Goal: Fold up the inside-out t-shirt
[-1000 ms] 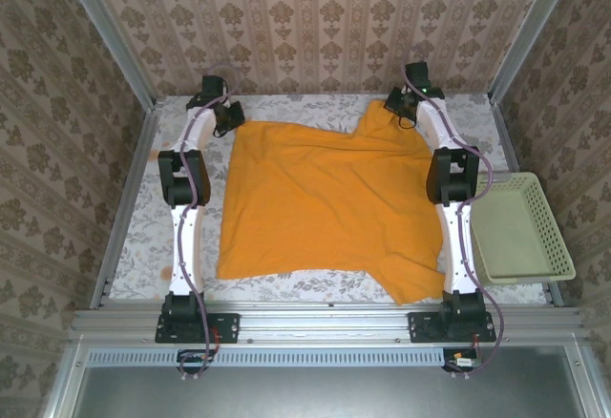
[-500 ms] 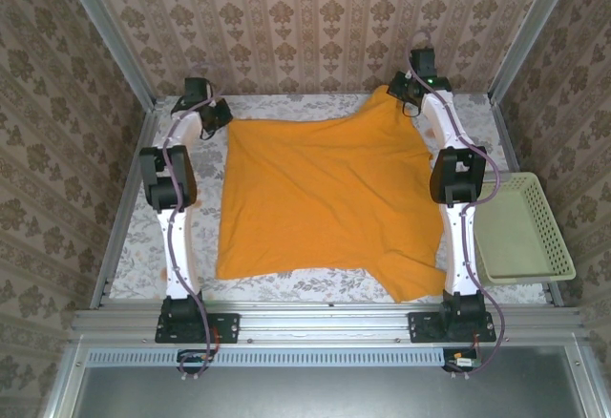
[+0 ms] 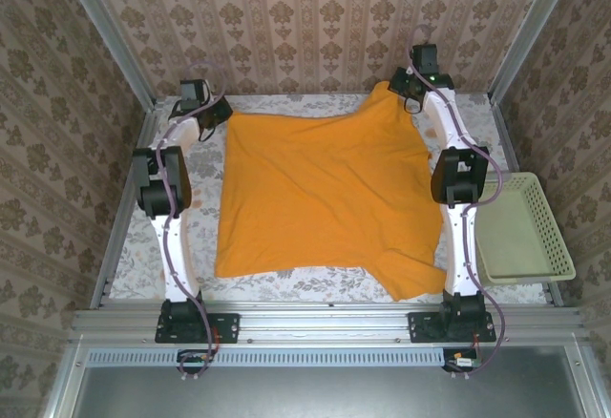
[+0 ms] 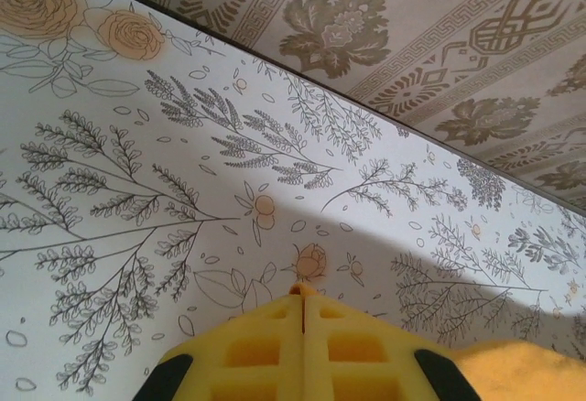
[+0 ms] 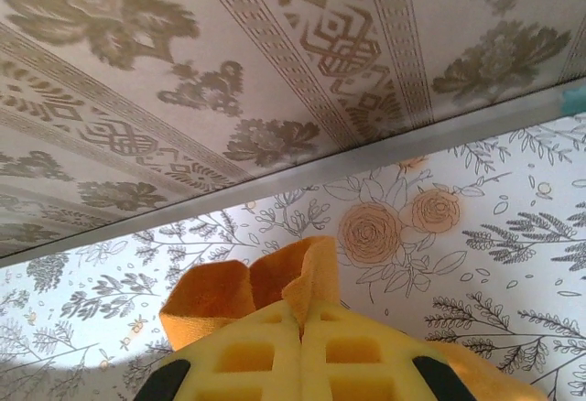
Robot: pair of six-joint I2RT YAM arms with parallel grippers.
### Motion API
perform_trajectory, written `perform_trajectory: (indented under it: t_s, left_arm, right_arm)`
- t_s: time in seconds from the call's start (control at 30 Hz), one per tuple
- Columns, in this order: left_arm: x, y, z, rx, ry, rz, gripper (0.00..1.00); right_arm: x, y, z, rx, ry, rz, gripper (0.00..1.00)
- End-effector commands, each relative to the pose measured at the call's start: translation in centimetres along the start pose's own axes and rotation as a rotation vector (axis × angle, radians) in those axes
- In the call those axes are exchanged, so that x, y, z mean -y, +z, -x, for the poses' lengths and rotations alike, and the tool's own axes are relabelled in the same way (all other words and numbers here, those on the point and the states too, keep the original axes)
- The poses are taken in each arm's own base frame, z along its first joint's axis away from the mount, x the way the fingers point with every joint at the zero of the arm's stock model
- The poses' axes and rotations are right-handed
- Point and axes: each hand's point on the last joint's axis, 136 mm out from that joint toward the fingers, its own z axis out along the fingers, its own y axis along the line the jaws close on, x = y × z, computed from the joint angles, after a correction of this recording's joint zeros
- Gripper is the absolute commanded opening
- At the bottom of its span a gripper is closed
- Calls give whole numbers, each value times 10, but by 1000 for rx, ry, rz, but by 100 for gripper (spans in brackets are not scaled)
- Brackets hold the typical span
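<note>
The mustard-orange t-shirt (image 3: 325,194) lies spread over the floral table, plain face up, with no lettering showing. Its far edge is stretched between both grippers. My left gripper (image 3: 214,113) is at the far left corner; in the left wrist view its yellow fingers (image 4: 247,346) are pressed together at the gripper tip (image 4: 302,297), and a small nub of orange cloth (image 4: 303,287) pokes out. My right gripper (image 3: 407,94) holds the far right corner raised near the back wall. In the right wrist view it (image 5: 300,317) is shut on a folded bunch of the shirt (image 5: 275,282).
A pale green mesh basket (image 3: 520,227) stands at the table's right edge, beside the right arm. The patterned back wall (image 3: 305,27) is close behind both grippers. A metal frame rail (image 3: 325,323) runs along the near edge.
Both grippers moved toward the back and apart, the left one going further left. The shirt's far edge was pulled taut and its far right corner lifted.
</note>
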Motion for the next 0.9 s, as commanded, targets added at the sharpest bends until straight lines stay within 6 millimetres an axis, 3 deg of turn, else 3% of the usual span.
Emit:
perform_trajectory:
  t_s: [0.0,0.27,0.5,0.87]
  left_arm:
    - [20,-23,23,78,60,-46,0]
    - [25,-48,17,150,88,-68,0]
    - [35,-64,4,157,107,-126,0]
    - [26,-93,-38,147,109,-139,0]
  right_arm:
    - [-15,-52,41,91,-33,6,0]
    - [-11,-80,35,103,-47,5,0]
    - [-5,-97,6,82,-35,19,0]
    - [15,-144,-47,73,35,26,0]
